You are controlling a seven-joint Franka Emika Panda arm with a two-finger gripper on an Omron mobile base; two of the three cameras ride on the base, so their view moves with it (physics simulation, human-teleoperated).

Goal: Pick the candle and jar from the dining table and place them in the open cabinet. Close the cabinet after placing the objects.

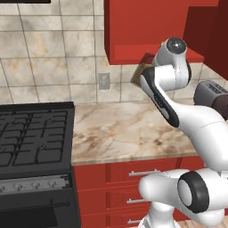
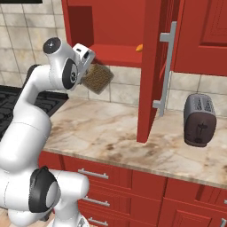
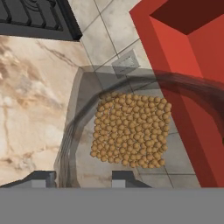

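End effector (image 2: 88,66) clamped on the jar (image 2: 97,78), held in the air above the marble worktop (image 2: 111,128), just below the open cabinet (image 2: 119,26). Jar tilted, tan grains visible through the glass in the hand view. Cabinet door (image 2: 153,66) stands open, silver bar handle (image 2: 166,71) facing outward. Small orange item (image 2: 139,48) on the cabinet shelf. Toaster (image 2: 199,119) to the right; stove (image 1: 35,133) to the left.
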